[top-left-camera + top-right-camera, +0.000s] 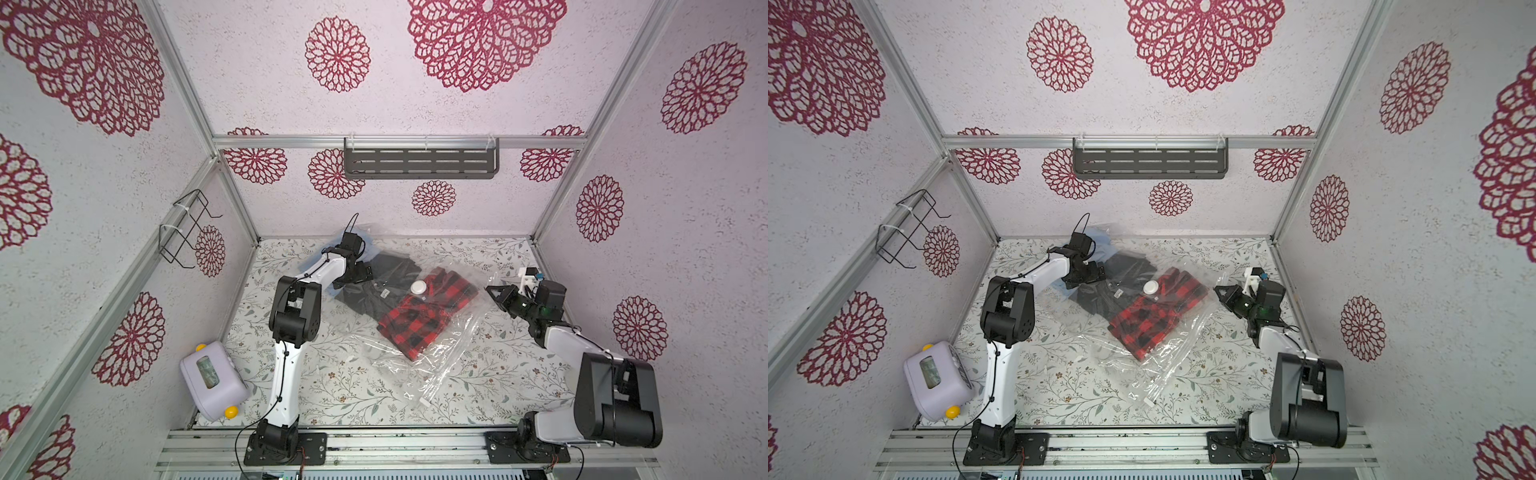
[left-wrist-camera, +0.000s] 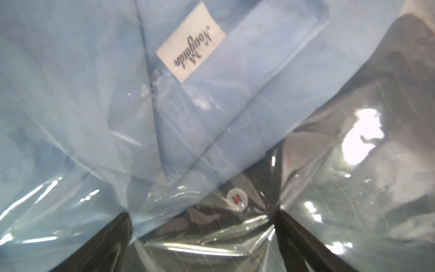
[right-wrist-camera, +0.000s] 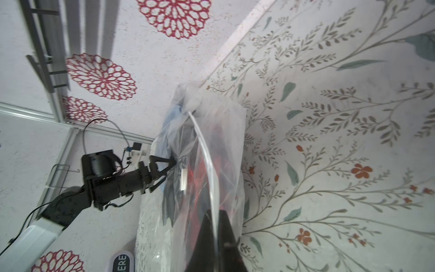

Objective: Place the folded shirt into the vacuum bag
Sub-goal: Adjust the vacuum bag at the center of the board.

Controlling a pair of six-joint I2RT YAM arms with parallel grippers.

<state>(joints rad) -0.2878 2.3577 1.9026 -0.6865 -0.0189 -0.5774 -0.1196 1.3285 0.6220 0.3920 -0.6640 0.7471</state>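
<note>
Floral-print table [image 1: 498, 374], both top views: I see the vacuum bag [image 1: 419, 365] lying diagonally mid-table, with the folded shirt [image 1: 419, 316] inside it. Left wrist: left gripper [image 2: 202, 213] spread wide against the plastic. Right wrist: right gripper [image 3: 215, 219] pressed together, apparently pinching the bag's edge.

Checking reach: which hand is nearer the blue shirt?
Left. The left hand sits open at the blue shirt's edge; the right hand pinches the vacuum bag's right edge, beside the plaid shirt.

I get both top views from high above the vacuum bag [image 1: 415, 365], facing steeply down. Both wrist views look from close against it, sharing its plastic.
</note>
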